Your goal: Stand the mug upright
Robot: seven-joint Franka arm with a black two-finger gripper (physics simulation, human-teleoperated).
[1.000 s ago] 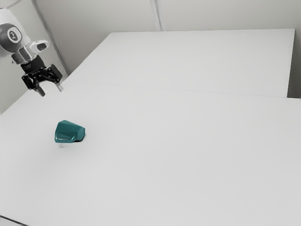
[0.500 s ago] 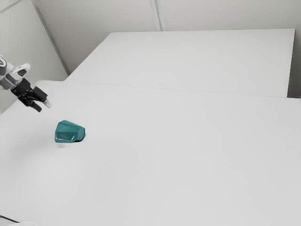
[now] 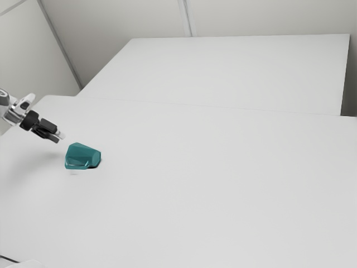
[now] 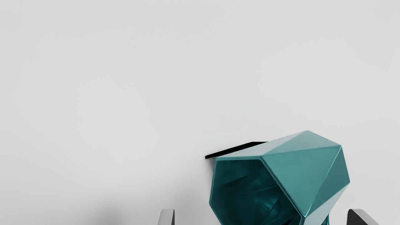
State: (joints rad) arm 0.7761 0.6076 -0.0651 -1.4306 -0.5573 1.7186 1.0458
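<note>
just one sideways mug (image 3: 81,156), one pincer (image 3: 60,138)

In the exterior view, looks from the arm's (image 3: 12,114) side, raised and standing well back, slanting down over the white surface (image 3: 212,184) toward the wall (image 3: 117,19) beyond. In the wrist view, looks from behind the claw's (image 3: 59,138) fingertips (image 4: 167,217), much nearer, down at the surface and into the mug's (image 4: 303,172) mouth. Takes in, from both, the mug and the surface around it.
</note>
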